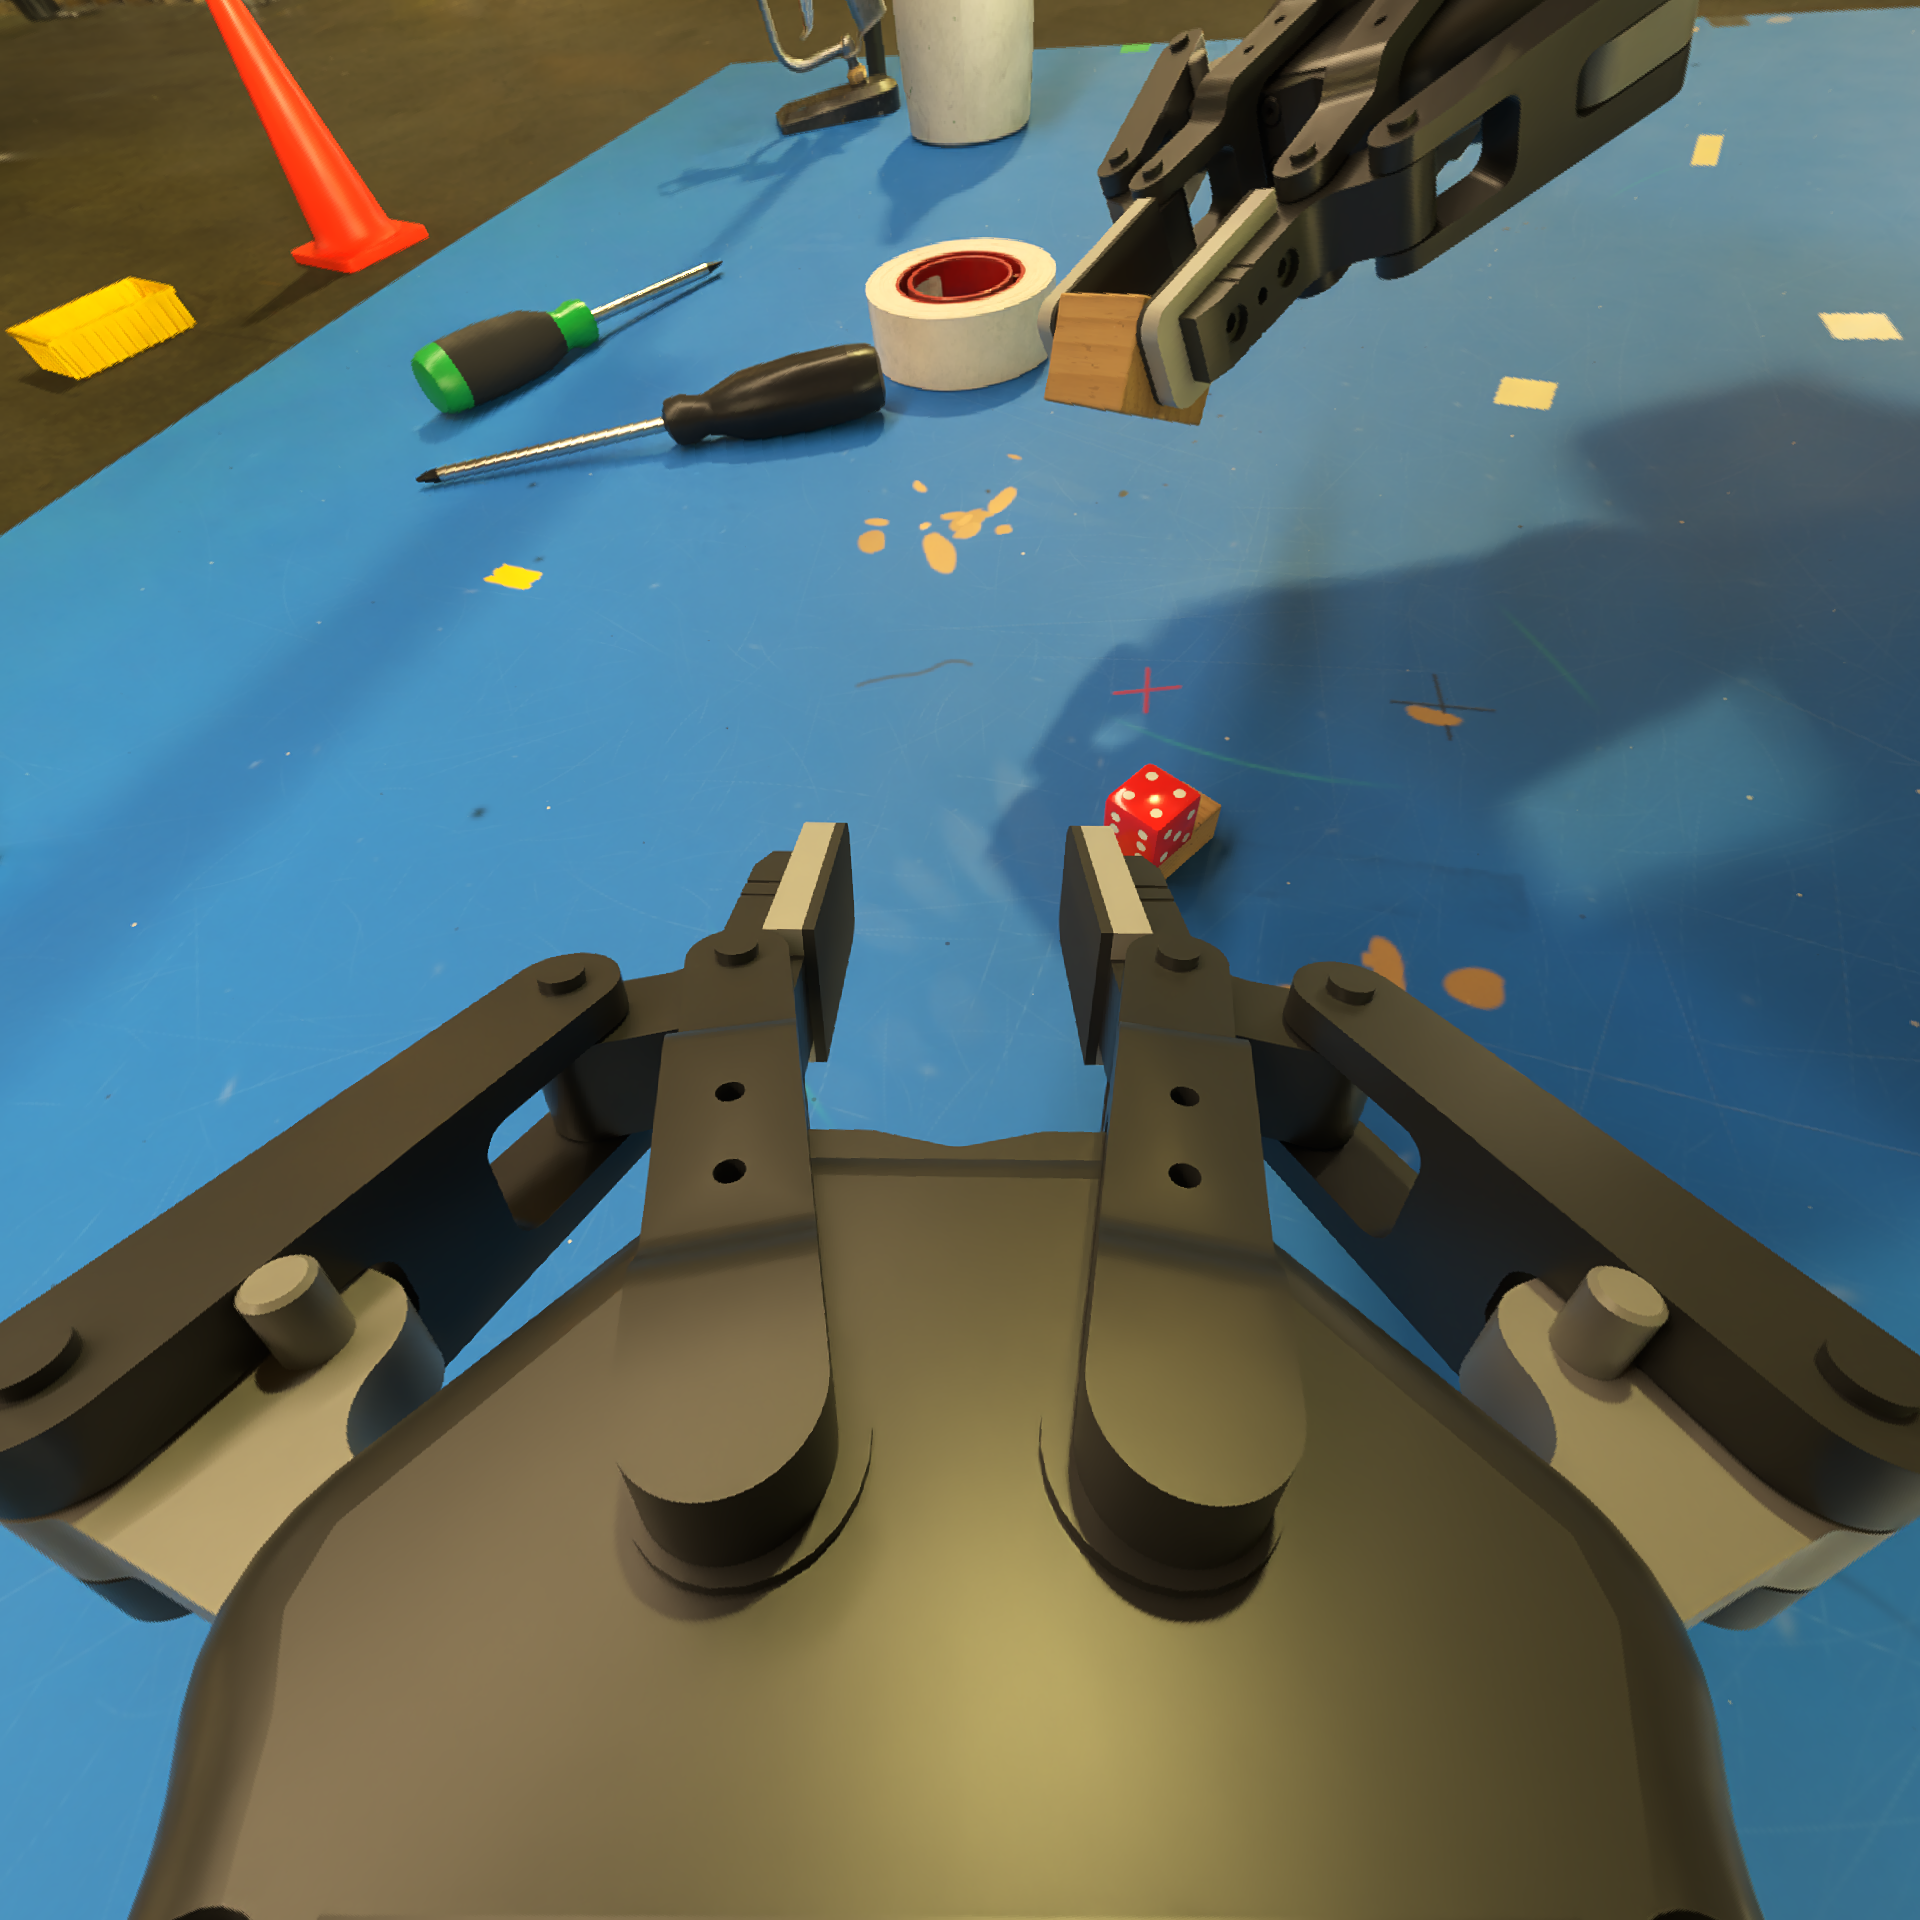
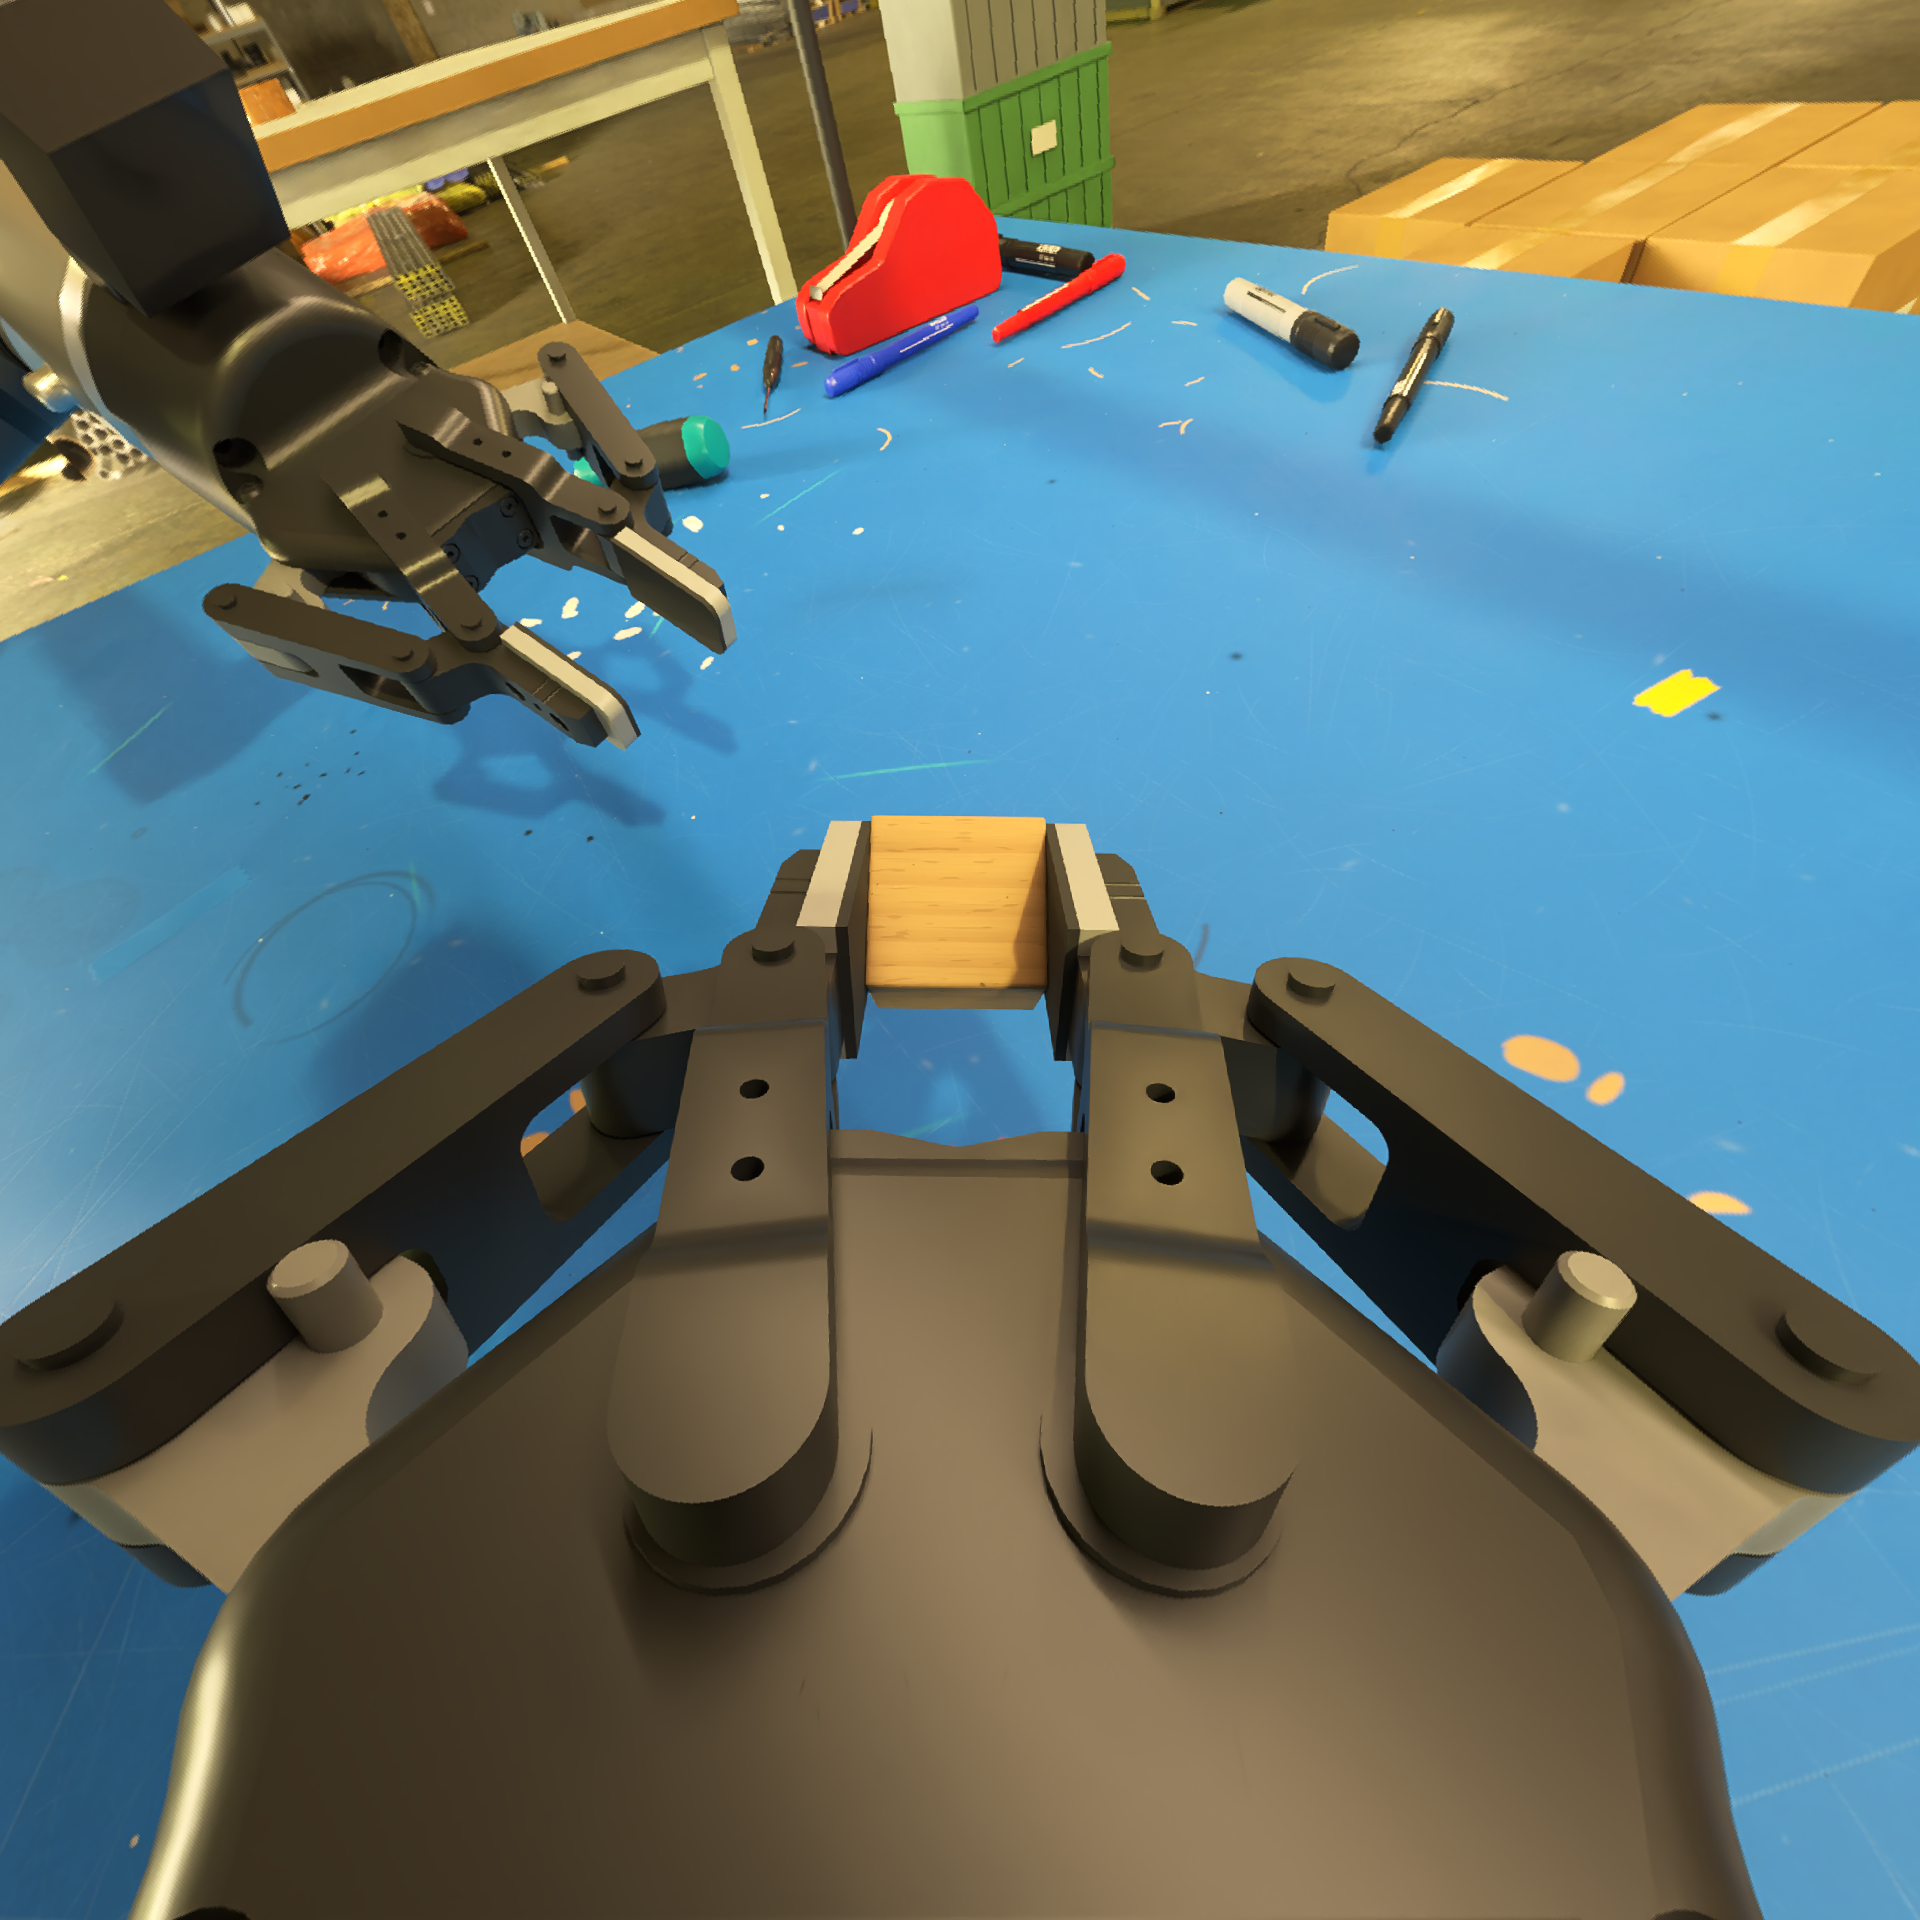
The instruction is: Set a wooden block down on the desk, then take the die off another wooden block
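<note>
The right hand (image 2: 957, 904) is clamped on a wooden block (image 2: 957, 902), its pale pads pressed flat against the block's two sides. In the left wrist view this same hand (image 1: 1132, 343) reaches down at a slant from the upper right, and the held block (image 1: 1101, 353) sits low over the blue table (image 1: 520, 831), just beside a roll of white tape (image 1: 961, 312); whether the block's underside touches the table cannot be told.

The left hand (image 1: 957, 883) is empty, its fingers parted to a middling width, pointing forward and down over the table. Just past its right fingertip the red die (image 1: 1151, 812) with white pips rests on the second wooden block (image 1: 1195, 831), which lies on the table and is mostly hidden behind the die. From the right wrist view the left hand (image 2: 675, 665) hangs tilted above the table, apart from the held block.

Farther out lie a black-handled screwdriver (image 1: 727, 416), a green-and-black screwdriver (image 1: 520, 353), an orange cone (image 1: 312, 156) and a yellow tray (image 1: 99, 324) on the floor. At the table's other end sit a red tape dispenser (image 2: 894, 260), a blue marker (image 2: 899, 348), a red pen (image 2: 1058, 297), a white marker with a black cap (image 2: 1288, 322) and a black pen (image 2: 1413, 364). Several markers carry small printing, too fine to make out.
</note>
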{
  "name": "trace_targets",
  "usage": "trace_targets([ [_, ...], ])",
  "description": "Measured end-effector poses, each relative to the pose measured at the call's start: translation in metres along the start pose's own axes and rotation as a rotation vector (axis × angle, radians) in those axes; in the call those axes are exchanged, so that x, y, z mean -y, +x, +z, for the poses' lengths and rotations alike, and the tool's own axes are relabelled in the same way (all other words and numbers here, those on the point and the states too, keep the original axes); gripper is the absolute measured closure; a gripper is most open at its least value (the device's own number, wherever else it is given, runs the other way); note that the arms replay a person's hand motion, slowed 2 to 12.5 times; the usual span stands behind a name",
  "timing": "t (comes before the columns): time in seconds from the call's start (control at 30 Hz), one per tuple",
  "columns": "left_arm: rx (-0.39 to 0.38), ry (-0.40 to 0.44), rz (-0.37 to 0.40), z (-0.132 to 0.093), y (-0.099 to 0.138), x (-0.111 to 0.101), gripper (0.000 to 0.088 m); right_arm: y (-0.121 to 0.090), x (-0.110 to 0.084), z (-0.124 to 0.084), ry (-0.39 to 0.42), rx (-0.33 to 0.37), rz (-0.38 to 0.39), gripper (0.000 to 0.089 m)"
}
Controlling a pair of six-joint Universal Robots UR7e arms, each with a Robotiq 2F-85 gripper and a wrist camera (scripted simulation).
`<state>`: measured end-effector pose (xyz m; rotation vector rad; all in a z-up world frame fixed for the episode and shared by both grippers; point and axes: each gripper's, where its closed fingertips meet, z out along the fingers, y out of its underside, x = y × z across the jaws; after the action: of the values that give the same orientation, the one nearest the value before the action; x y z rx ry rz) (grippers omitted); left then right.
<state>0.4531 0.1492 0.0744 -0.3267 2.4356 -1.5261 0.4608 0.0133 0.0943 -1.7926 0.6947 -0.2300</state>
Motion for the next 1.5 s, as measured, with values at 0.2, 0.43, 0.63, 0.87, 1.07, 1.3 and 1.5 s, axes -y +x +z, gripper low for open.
trace_targets([
  [0.2,0.003,0.003,-0.002,0.0,-0.001,0.0,0.0517,-0.001,0.001,0.0,0.003,0.002,-0.007,0.0611],
  [0.43,0.004,0.006,-0.004,0.0,-0.001,0.001,0.0518,-0.004,0.002,0.0,0.002,0.007,-0.013,0.0611],
  [0.63,0.005,0.003,-0.003,0.001,-0.001,0.001,0.052,-0.007,0.004,0.0,0.004,0.014,-0.021,0.0611],
  [0.87,0.004,-0.004,-0.002,0.002,0.0,-0.001,0.0524,-0.011,0.005,0.001,0.003,0.026,-0.029,0.0611],
  [1.07,0.002,-0.007,-0.001,0.002,0.0,-0.001,0.0525,-0.016,0.005,0.003,0.0,0.038,-0.033,0.0611],
  [1.3,-0.002,-0.01,-0.001,0.003,0.001,-0.002,0.0525,-0.022,0.007,0.005,-0.006,0.052,-0.045,0.0611],
  [1.5,-0.005,-0.011,0.0,0.004,0.003,-0.002,0.0524,-0.028,0.01,0.006,-0.007,0.057,-0.06,0.0611],
])
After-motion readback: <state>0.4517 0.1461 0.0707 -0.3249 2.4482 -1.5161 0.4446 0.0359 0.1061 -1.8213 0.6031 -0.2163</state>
